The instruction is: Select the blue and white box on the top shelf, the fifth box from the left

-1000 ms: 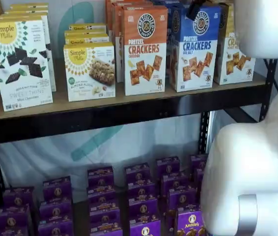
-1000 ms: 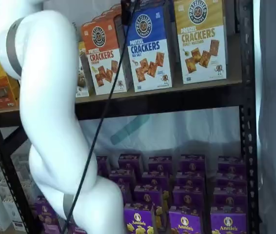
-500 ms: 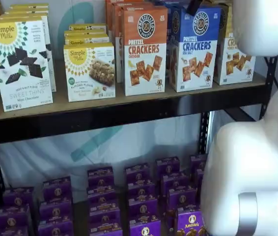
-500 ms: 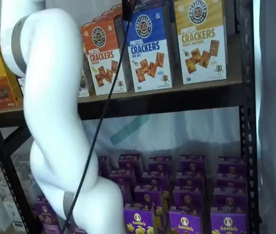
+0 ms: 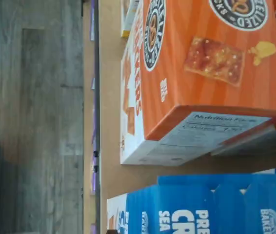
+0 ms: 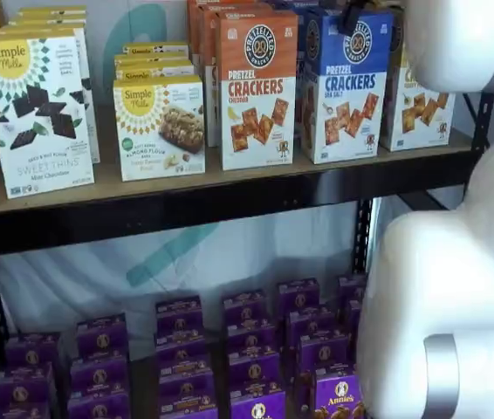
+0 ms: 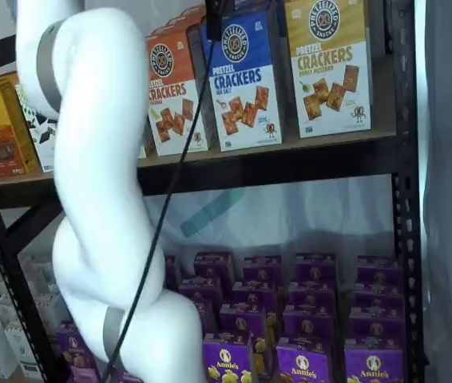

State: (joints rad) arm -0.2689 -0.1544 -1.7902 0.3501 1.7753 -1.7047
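The blue and white box [image 6: 345, 83] stands upright on the top shelf [image 6: 186, 206], between an orange-topped Cheddar box [image 6: 258, 87] and a yellow-topped box [image 6: 417, 105]. It also shows in a shelf view [image 7: 243, 80] with the shelf rail [image 7: 274, 164] below it. My gripper [image 6: 352, 17] shows only as black fingers at the box's top front edge, and as a dark finger [image 7: 213, 11] at the view's top edge. No gap or grasp can be made out. The wrist view shows the blue box's top [image 5: 201, 209] beside the orange box [image 5: 201, 73].
Simple Mills boxes [image 6: 34, 109] [image 6: 160, 124] stand further left on the shelf. Purple Annie's boxes [image 6: 251, 349] [image 7: 306, 319] fill the lower shelf. My white arm [image 6: 456, 262] [image 7: 98, 199] stands before the shelves, a black cable [image 7: 174, 175] hanging beside it. A black upright [image 7: 406, 159] bounds the right side.
The white arm has edged sideways in both shelf views, covering slightly more of the Cheddar box in one. The black fingers stay at the blue box's top, shifted only slightly. The boxes have not moved.
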